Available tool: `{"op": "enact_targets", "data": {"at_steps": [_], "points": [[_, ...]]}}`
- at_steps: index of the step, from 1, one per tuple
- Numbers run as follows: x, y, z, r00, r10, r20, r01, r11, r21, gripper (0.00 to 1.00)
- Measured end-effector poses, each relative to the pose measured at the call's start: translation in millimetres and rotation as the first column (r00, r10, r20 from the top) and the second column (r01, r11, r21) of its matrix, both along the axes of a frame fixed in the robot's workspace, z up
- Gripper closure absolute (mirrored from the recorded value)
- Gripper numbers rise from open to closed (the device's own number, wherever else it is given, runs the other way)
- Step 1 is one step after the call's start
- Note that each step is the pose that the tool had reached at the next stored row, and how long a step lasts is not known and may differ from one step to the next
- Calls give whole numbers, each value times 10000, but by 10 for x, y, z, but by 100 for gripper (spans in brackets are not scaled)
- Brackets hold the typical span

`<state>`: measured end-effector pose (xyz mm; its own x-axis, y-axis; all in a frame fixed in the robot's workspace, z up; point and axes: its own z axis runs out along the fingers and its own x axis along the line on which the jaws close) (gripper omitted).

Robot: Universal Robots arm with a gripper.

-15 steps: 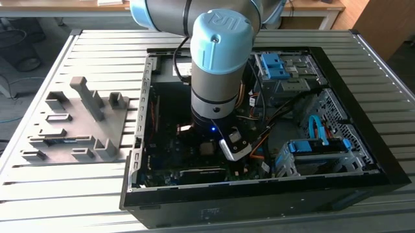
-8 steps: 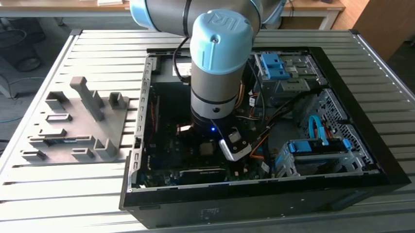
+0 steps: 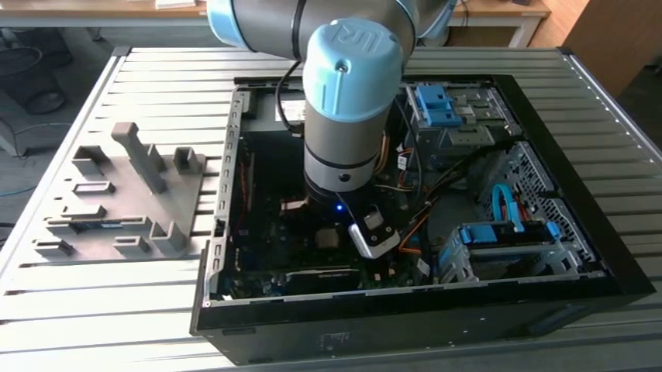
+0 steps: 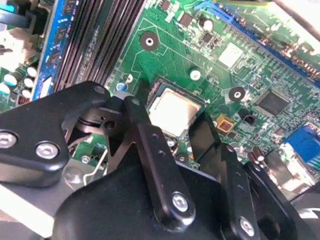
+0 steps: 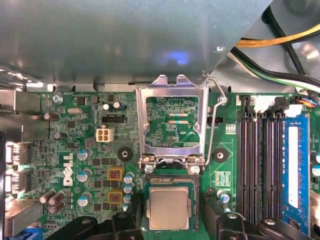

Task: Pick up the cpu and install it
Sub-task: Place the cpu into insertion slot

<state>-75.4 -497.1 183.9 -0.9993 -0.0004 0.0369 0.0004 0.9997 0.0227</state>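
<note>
The cpu (image 5: 169, 207) is seated in its socket on the motherboard (image 5: 230, 172), beside the raised metal frame (image 5: 172, 87). The fingers (image 4: 150, 145) of the gripper (image 4: 167, 116) are spread, released, on either side of it.

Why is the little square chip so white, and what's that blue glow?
Second wrist view: light glares off the cpu, washing its top pale. First wrist view: a blue glow reflects on the grey metal panel. Exterior view: a small blue light shines on the arm.
</note>
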Motion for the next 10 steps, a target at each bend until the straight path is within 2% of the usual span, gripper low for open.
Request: {"op": "enact_targets", "data": {"at_steps": [2,5,7,8,10], "points": [[0,0,27,10000,0,0,0,10000,1,41],[0,0,106,10000,0,-2,0,10000,-2,41],[0,0,116,10000,0,-1,0,10000,0,41],[4,0,115,10000,0,-10,0,10000,1,41],[25,0,105,10000,0,-89,0,10000,1,41]]}}
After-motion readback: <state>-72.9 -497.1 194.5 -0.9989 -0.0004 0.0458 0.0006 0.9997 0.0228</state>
